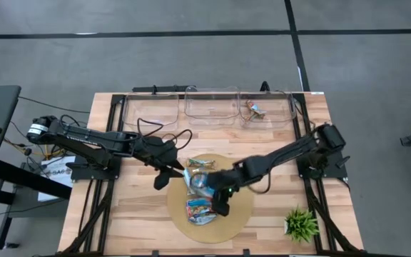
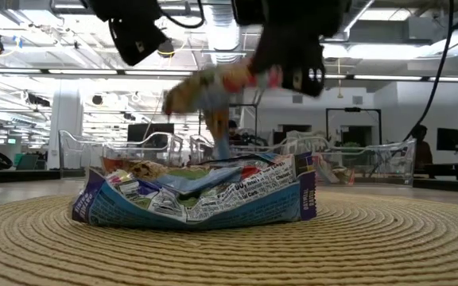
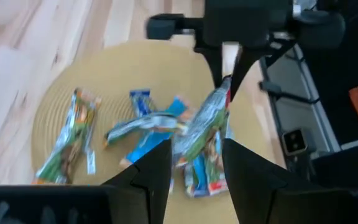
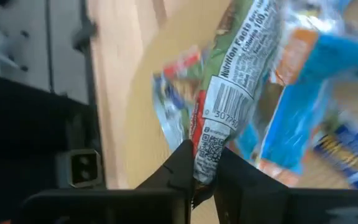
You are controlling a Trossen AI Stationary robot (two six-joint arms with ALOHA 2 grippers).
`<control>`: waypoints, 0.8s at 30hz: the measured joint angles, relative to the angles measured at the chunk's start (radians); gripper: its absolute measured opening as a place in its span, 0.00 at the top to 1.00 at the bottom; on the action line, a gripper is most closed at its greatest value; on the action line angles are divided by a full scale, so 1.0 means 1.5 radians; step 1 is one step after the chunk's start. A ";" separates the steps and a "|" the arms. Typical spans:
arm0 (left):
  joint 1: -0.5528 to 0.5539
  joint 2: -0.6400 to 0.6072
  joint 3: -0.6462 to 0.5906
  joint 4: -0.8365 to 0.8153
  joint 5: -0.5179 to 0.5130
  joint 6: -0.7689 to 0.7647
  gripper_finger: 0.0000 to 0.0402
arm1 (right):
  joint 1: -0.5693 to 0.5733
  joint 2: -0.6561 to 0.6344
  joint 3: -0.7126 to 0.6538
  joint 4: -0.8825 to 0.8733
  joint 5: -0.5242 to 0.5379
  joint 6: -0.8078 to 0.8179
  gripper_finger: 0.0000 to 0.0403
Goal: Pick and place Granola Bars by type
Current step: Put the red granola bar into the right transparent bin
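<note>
Several granola bars (image 1: 200, 209) lie heaped on the round tan disc (image 1: 241, 214); the low view shows them as a pile (image 2: 197, 195). In the left wrist view a tan-green bar (image 3: 67, 146) lies apart from blue ones (image 3: 145, 124). My right gripper (image 4: 204, 163) is over the disc (image 1: 220, 193), shut on a green-and-silver bar (image 4: 235, 87). My left gripper (image 3: 197, 168) is open and hovers at the disc's left rim (image 1: 164, 175), touching nothing and facing the held bar (image 3: 204, 124). One reddish bar (image 1: 255, 111) lies in the right-hand bin. My right gripper pinches the green-and-silver bar by its crimped end seam (image 4: 205, 152), beside the barcode, between the two fingers. The fingers come from above, pointing down (image 3: 229, 68). The bar hangs tilted below them, above the pile (image 2: 213, 86); whether its lower end touches the bars beneath, I cannot tell.
Three clear plastic bins (image 1: 211, 106) stand in a row along the far edge. A small green plant (image 1: 302, 223) sits at the near right corner. Bare wooden table (image 1: 120, 214) shows to the left and right of the disc.
</note>
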 joint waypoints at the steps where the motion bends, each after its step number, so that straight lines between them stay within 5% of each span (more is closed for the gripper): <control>1: 0.000 0.000 0.000 0.010 -0.002 0.000 0.66 | -0.009 -0.015 0.001 0.001 0.006 -0.001 0.95; 10: 0.000 -0.002 0.000 0.062 -0.051 0.000 0.66 | -0.126 -0.140 0.002 -0.079 0.155 0.004 0.93; 18: 0.000 -0.006 0.000 0.072 -0.092 0.000 0.66 | -0.262 -0.205 0.002 -0.260 0.314 0.056 0.98; 24: 0.000 -0.007 0.000 0.074 -0.109 0.000 0.66 | -0.371 -0.220 0.002 -0.425 0.366 0.087 0.93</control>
